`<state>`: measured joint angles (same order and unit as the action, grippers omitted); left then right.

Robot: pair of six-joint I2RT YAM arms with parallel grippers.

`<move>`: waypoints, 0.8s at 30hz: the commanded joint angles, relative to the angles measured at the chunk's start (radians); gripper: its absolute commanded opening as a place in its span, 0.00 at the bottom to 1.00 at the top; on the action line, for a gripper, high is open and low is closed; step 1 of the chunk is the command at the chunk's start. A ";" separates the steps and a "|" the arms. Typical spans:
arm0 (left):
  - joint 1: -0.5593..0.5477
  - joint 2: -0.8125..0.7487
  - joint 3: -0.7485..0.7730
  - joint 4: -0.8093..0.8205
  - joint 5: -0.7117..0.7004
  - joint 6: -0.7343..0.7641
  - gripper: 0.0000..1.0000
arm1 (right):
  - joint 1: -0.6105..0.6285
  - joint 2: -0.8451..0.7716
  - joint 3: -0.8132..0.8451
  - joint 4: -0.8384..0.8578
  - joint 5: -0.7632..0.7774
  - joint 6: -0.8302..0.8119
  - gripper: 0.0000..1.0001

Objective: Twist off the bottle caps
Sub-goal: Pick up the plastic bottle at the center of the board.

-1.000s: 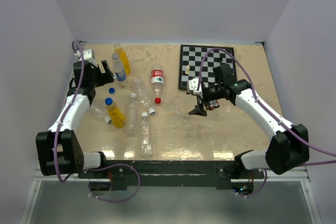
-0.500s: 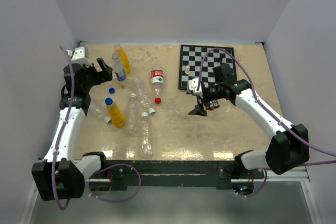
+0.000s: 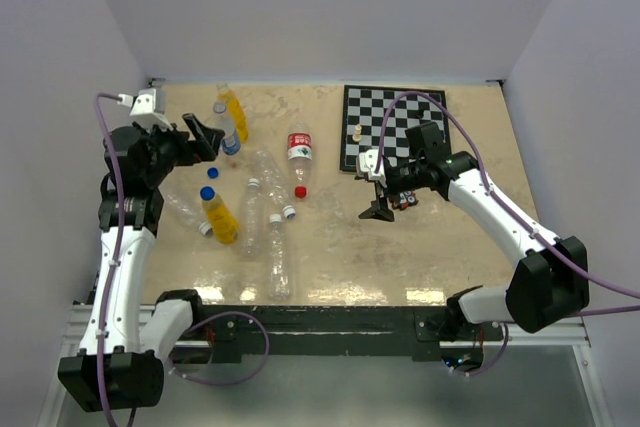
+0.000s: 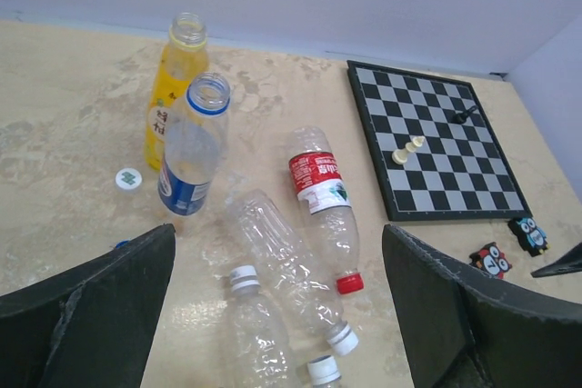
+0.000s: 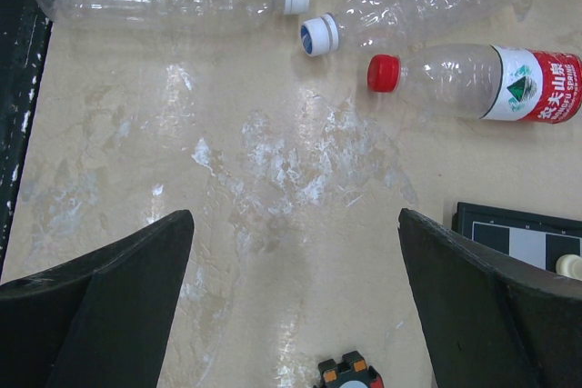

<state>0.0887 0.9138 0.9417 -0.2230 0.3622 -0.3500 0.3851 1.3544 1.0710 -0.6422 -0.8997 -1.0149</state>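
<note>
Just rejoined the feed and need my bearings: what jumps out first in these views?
A jumble of plastic bottles lies across the left half of the table, several with caps on, among them a red-labelled bottle with a red cap. At the far left two stand upright and uncapped: an orange-yellow bottle and a clear blue-labelled bottle, a loose white cap beside them. A chessboard sits at the far right.
</note>
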 commanded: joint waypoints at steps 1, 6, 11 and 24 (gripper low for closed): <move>-0.015 -0.027 0.048 -0.045 0.073 -0.026 1.00 | -0.002 -0.012 -0.005 -0.004 -0.019 -0.013 0.98; -0.081 -0.027 0.075 -0.099 0.052 -0.014 1.00 | -0.002 -0.011 -0.005 -0.004 -0.019 -0.014 0.98; -0.138 -0.029 0.106 -0.153 0.024 0.008 1.00 | 0.000 -0.009 -0.006 -0.002 -0.018 -0.013 0.98; -0.181 -0.038 0.132 -0.263 0.000 0.046 1.00 | -0.002 -0.006 -0.008 0.001 -0.016 -0.011 0.98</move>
<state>-0.0792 0.8875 1.0225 -0.4511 0.3672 -0.3298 0.3851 1.3544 1.0710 -0.6426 -0.8997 -1.0153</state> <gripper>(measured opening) 0.997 0.982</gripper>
